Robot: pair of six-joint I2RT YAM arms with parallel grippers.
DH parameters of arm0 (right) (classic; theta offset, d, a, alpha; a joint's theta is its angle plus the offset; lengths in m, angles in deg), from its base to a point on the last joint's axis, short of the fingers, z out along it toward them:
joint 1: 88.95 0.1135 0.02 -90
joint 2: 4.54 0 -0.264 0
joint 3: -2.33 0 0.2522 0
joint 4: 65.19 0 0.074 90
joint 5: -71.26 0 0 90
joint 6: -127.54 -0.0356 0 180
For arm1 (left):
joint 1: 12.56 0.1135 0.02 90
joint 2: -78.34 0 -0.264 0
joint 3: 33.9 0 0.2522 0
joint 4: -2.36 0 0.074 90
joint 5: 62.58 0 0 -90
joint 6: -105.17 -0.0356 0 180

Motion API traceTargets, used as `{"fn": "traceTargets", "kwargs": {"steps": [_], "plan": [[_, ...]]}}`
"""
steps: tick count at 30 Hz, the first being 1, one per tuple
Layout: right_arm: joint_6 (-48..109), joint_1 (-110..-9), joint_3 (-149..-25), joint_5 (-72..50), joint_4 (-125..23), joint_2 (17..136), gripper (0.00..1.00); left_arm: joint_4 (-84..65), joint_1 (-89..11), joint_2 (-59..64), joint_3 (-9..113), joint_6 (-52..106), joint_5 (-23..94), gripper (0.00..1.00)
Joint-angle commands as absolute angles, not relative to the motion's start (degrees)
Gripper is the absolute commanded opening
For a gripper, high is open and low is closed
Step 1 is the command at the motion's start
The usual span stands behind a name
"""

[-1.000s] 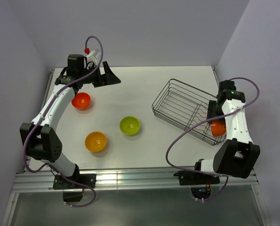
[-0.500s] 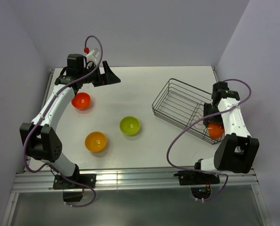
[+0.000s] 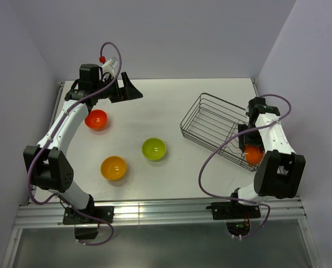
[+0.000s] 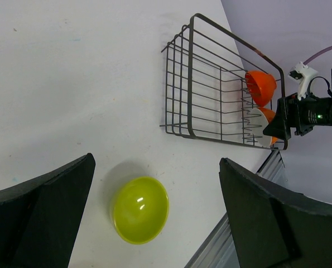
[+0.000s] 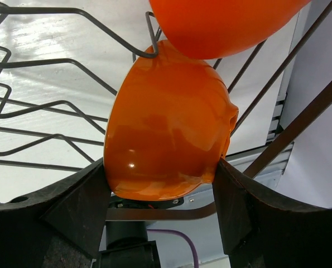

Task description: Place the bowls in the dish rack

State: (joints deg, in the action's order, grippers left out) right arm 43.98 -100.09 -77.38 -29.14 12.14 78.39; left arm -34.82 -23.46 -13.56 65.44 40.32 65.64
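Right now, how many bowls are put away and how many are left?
At least one orange bowl already sits in the dish rack. The right arm's jaws grip a second orange bowl at the rack's end. Left on the table: the red bowl, green bowl and yellow-orange bowl. The left jaws are open, empty.

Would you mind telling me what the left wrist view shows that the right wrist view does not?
Only the left wrist: the lime green bowl on the table, the whole dish rack, the open left claw. Only the right wrist: the right claw gripping an orange bowl from both sides. Both: rack wires and a second orange bowl inside.
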Motion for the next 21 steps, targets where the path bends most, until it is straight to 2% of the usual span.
{"fn": "traceTargets", "kwargs": {"steps": [1,3,5,9,11,15,21], "plan": [[43.61,-99.15,-77.17,-27.97,11.85,78.43,0.41,-33.29,-23.29,-13.69,66.26,40.04,66.26,1.0],[43.7,-99.06,-77.17,-27.71,12.02,78.08,0.51,-33.2,-23.29,-13.6,66.08,40.05,66.27,0.99],[43.78,-98.8,-77.52,-27.53,12.29,78.08,0.55,-33.11,-23.29,-13.51,65.91,40.05,66.27,1.0],[43.78,-98.36,-77.96,-27.62,13.08,77.64,0.76,-33.2,-23.29,-13.51,65.82,40.04,66.35,1.0],[43.87,-98.1,-78.31,-27.53,13.52,77.29,0.81,-32.94,-23.29,-13.34,65.73,40.05,66.35,0.99],[43.96,-97.66,-78.4,-27.53,13.87,76.32,0.98,-32.85,-23.29,-13.34,65.64,40.22,66.53,0.99],[44.22,-97.3,-78.66,-27.8,14.31,74.83,1.0,-32.94,-23.29,-13.33,65.82,39.96,66.53,0.99]]}}
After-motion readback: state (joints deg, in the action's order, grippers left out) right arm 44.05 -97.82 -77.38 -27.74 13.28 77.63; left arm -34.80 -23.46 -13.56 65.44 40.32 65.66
